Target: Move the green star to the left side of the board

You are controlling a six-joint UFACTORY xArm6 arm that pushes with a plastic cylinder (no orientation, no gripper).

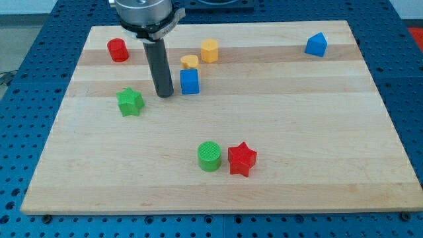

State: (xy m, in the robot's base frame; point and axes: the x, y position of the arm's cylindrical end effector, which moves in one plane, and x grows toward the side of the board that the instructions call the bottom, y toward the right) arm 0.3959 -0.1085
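Right now, my tip (164, 94) on the bench (218, 192), between the green star (130, 102) and the blue cube (190, 82), touching neither, no hand, just a rod.

Two red blocks (118, 50), two green (130, 102), two blue (190, 82), seemingly two yellow (209, 50)

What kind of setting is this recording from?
Probably a robotics lab bench: a wooden board sits on a blue perforated table, with small coloured blocks such as the green star beside my tip.
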